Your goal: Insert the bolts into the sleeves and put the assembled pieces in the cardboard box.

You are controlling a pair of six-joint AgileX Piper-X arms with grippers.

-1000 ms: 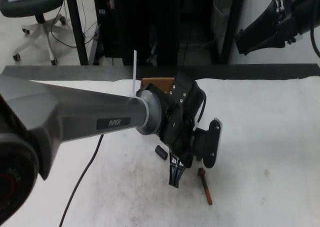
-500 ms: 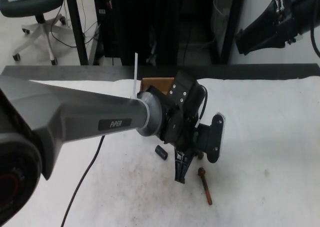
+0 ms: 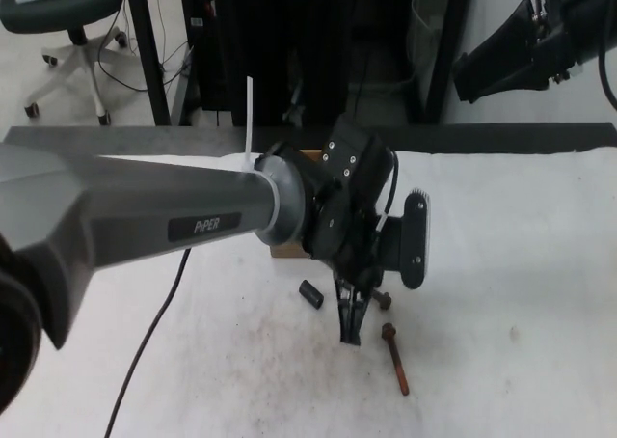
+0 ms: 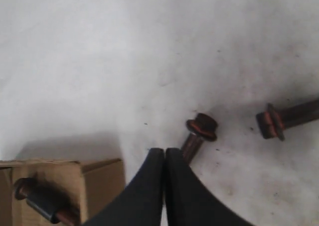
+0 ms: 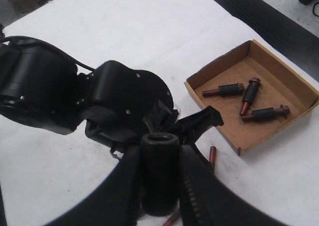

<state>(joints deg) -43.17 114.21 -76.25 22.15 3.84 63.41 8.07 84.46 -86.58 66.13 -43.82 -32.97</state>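
The right gripper [image 5: 159,154] is clamping a black sleeve [image 5: 159,183] lengthways between its fingers, open end showing. It is hanging well away from the cardboard box [image 5: 234,136], which is holding three assembled pieces [image 5: 223,90]. The left gripper [image 4: 164,150] is hanging just beside the cardboard box with its fingers pressed together on nothing. A rusty bolt [image 4: 200,131] is lying flat on the bench [image 3: 521,264] right at its tips, the shank partly hidden behind one finger. A second bolt [image 4: 284,117] is lying farther from the cardboard box, and a loose sleeve [image 3: 310,293] is resting on the other side of the left gripper.

The bolt is looking stiff, fairly light and rough with rust, so it is unlikely to slip. I am judging that the fingers will need to open and straddle the shank near the head, leaving the plain end free for the sleeve.
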